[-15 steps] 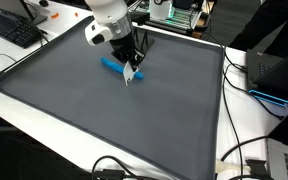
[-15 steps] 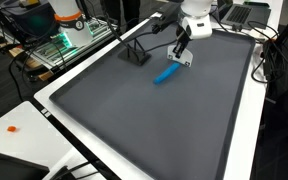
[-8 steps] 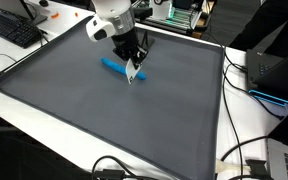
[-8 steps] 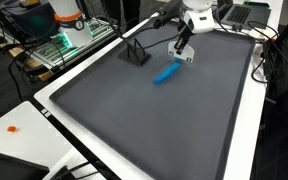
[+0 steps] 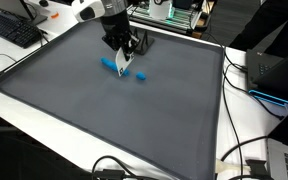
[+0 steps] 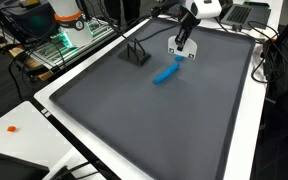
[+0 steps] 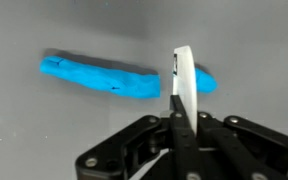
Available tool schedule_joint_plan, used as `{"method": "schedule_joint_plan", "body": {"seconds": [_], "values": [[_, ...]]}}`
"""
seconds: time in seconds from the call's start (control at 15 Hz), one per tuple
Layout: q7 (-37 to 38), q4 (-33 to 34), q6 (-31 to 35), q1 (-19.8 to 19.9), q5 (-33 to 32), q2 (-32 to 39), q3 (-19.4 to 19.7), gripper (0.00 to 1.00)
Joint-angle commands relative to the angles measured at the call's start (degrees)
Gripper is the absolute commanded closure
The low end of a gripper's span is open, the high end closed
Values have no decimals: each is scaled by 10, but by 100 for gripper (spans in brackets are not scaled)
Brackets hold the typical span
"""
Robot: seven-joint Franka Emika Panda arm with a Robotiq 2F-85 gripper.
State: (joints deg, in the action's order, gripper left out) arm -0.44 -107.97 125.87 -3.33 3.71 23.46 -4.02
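My gripper (image 5: 124, 58) is shut on a thin flat white piece (image 5: 125, 70) and holds it upright, just above the grey mat (image 5: 94, 110). Two blue pieces, one long and one short, lie flat on the mat right behind the white piece, with a gap between them. In the wrist view the gripper (image 7: 177, 118) pinches the white piece (image 7: 184, 75) edge-on, with the two blue pieces (image 7: 104, 78) lying crosswise beyond it. In an exterior view the gripper (image 6: 181, 43) with the white piece (image 6: 181, 51) hangs a little past the blue pieces (image 6: 167, 74).
A black wire stand (image 6: 134, 52) stands on the mat's far part near the gripper. A keyboard (image 5: 14, 30), a laptop (image 5: 274, 72) and cables (image 5: 239, 160) lie round the mat. Green-lit electronics (image 6: 64, 42) sit to one side.
The gripper, still shut on the white piece, has risen and shifted toward the back of the mat. The blue object now lies in two pieces with a gap between them.
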Motion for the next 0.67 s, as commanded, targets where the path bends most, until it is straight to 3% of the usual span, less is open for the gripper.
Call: {"method": "schedule_joint_plan", "body": {"seconds": [0.0, 0.6], "values": [[0, -8, 1, -3, -25, 1, 10, 99], [0, -3, 11, -6, -58, 27, 14, 99]]}}
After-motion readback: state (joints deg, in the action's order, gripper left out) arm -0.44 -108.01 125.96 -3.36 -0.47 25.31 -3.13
